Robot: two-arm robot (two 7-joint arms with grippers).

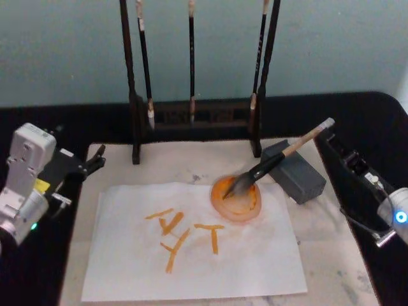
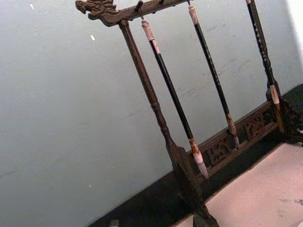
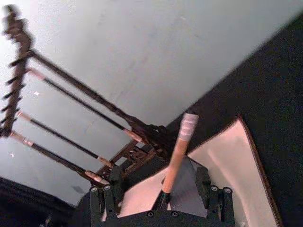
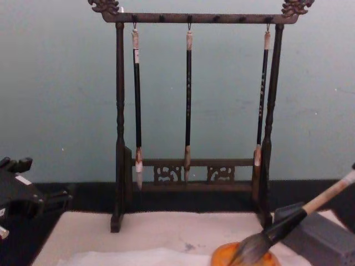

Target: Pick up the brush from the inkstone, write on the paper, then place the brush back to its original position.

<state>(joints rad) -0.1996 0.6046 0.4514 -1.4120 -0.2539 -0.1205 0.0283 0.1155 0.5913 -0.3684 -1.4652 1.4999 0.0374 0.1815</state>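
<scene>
1. The brush [image 1: 274, 160] rests free: bristle tuft in the orange ink dish [image 1: 237, 199], ferrule propped on the grey inkstone block [image 1: 294, 171], handle end up and off toward our right side.
2. Long axis runs diagonal, from tuft low and centre to handle tip high, right and back. In the right wrist view the handle [image 3: 178, 153] points straight out between the claw's fingers.
3. Right claw [image 3: 161, 201] is the nearer one, just beside the handle end; its fingers stand apart and nothing is gripped. We judge the brush is already back in place, with orange strokes [image 1: 182, 231] on the paper [image 1: 191, 255].
4. Left claw [image 1: 89, 164] is parked at the left edge of the tabletop [image 1: 38, 280], well apart from the brush. Its fingers stand wide open.
5. Counts:
   - one large brush
   - three thin brushes on the wooden rack [image 4: 191, 111]
   - one sheet of paper
   - one felt mat [image 1: 331, 248]
   - one ink dish
   - one inkstone block
</scene>
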